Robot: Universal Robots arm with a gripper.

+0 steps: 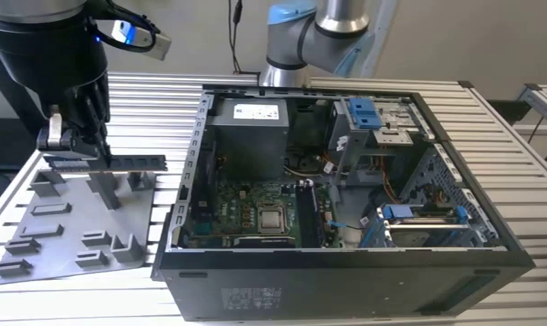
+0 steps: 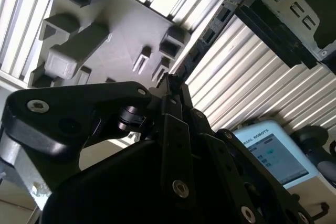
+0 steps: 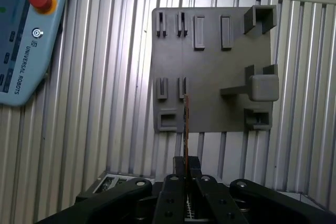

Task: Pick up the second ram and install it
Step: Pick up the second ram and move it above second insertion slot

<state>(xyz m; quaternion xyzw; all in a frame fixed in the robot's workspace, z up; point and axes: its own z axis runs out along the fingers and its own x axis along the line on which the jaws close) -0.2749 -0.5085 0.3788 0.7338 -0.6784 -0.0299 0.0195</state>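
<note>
The second ram (image 1: 128,163) is clamped in the closed gripper (image 1: 71,159). It is held over the grey holder plate (image 1: 64,234), beside the open computer case (image 1: 346,288).

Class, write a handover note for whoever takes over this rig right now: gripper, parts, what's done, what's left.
Gripper: shut on the thin dark blue-grey ram strip, held level above the grey plastic holder plate.
Done: ram gripped, apparently lifted clear of the plate's posts.
Left: ram not yet in the open black computer case; installation undone.
</note>
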